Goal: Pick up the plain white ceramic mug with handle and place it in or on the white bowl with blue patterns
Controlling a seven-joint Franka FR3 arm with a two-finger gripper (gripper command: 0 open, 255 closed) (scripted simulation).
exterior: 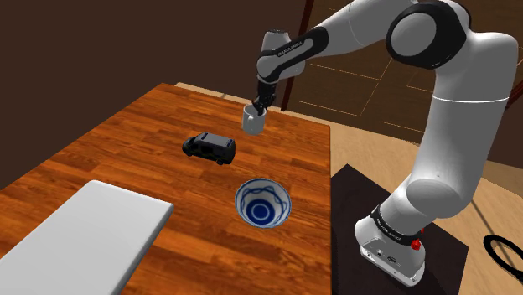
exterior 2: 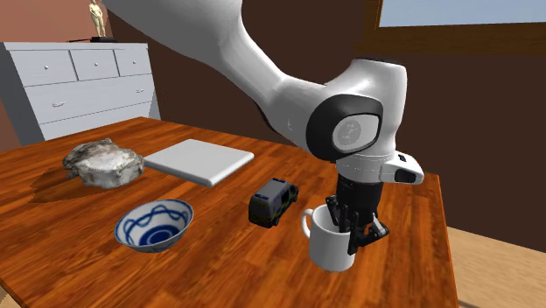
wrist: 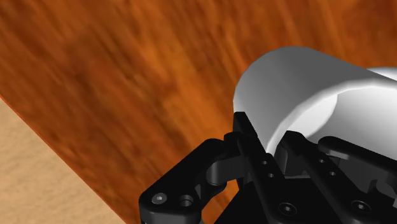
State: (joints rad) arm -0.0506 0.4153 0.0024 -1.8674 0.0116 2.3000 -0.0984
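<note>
My pincer (exterior 2: 353, 229) is clamped on the rim of the one white mug (exterior 2: 331, 249), low over the worktop (exterior: 100, 151), near the one toy van (exterior: 209, 147) and well apart from the one blue-patterned bowl (exterior: 263, 204). With only a thin wall pinched, the mug could swing, slip out, or clip the van on the way. One white slab (exterior: 80, 235) and one grey lump (exterior 2: 103, 164) lie aside.

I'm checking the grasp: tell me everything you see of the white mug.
The mug is plain glossy white, cylindrical, upright and open-topped, with a loop handle facing the dark toy van. The black gripper clasps its wall opposite the handle. It is over the wooden table; contact with it is unclear.
</note>
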